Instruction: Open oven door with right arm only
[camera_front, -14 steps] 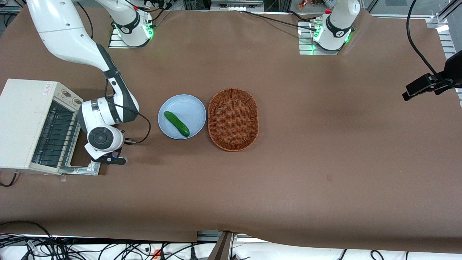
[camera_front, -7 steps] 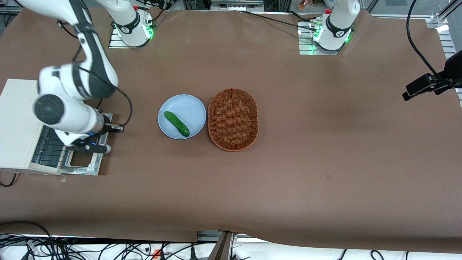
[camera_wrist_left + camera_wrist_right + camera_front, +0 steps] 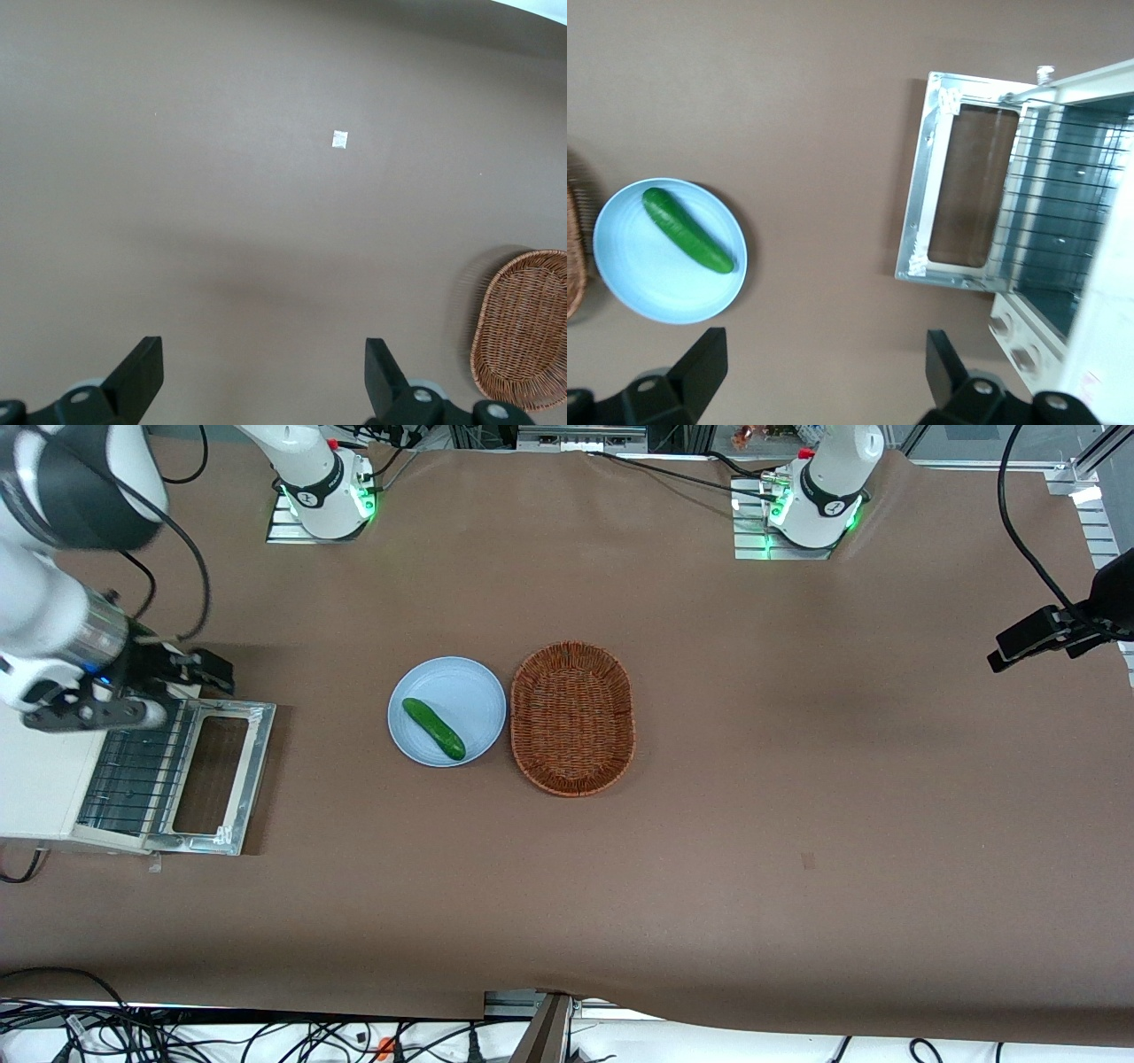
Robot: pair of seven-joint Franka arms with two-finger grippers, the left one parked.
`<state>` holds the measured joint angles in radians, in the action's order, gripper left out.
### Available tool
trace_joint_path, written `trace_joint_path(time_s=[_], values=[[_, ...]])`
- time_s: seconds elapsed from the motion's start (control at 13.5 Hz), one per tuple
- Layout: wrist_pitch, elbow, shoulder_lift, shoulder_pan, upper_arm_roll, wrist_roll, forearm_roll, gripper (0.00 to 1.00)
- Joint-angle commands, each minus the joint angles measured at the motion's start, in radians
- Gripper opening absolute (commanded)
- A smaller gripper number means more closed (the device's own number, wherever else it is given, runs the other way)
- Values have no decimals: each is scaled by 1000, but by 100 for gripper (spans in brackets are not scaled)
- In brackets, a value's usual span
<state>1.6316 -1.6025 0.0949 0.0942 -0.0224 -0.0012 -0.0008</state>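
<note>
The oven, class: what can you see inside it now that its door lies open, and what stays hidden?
Inside the oven a wire rack shows, with the oven door lying flat. Its cream top hides the deeper interior. The open tool hangs above the table, holding nothing.

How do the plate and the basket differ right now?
The plate is smooth, pale blue and round; the basket is woven brown wicker and oval. The plate holds a cucumber; the basket holds nothing. The basket looks larger. Both sit on the brown table side by side. The open hand is up above the oven, whose oven door lies folded down.
</note>
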Motion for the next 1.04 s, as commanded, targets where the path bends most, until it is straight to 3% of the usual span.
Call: trace_joint_path(time_s=[0.0, 0.22, 0.52, 0.74, 0.96], values=[[-106, 148, 2, -2, -13, -29, 22, 100], [-237, 341, 6, -4, -30, -28, 12, 100], [-309, 288, 35, -17, -40, -13, 22, 100], [-251, 182, 20, -13, -37, 21, 22, 100], [-43, -72, -143, -72, -5, 20, 19, 100]])
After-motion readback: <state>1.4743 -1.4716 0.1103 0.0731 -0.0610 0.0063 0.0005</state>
